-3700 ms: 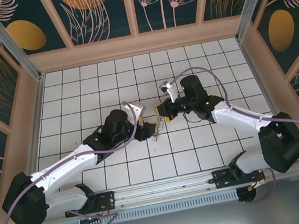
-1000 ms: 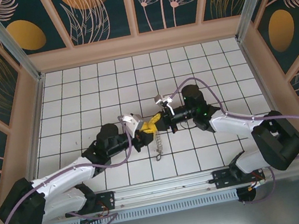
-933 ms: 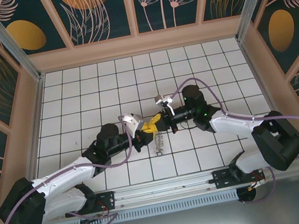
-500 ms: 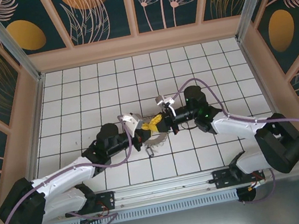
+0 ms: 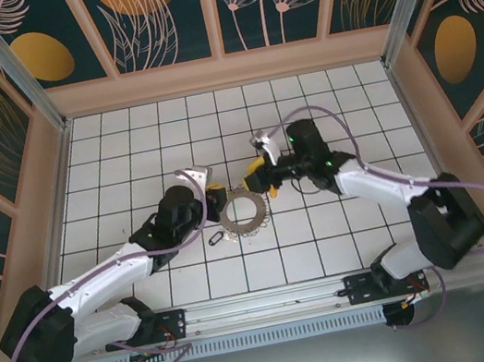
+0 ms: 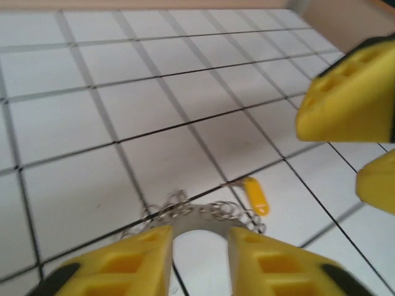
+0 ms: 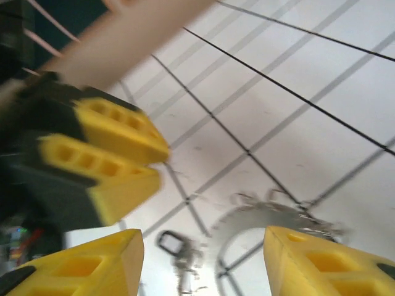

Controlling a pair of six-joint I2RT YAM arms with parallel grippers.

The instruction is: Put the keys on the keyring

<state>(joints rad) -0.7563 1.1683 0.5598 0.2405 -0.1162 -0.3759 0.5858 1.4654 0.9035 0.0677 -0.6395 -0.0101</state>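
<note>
As it lies flat on the white tiled table, the thin silver metal keyring carries the small grey metal keys around it as a fringed wreath; threading looks done, by my judgement. Small yellow tag lies at its edge; attached or not, cannot tell. Just beyond, my left gripper and right gripper hover, jaws apart on both, holding nothing.

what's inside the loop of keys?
Inside the keys: bare white table tile and a dark grid line. From the left wrist, yellow fingers cover the loop's near arc.
</note>
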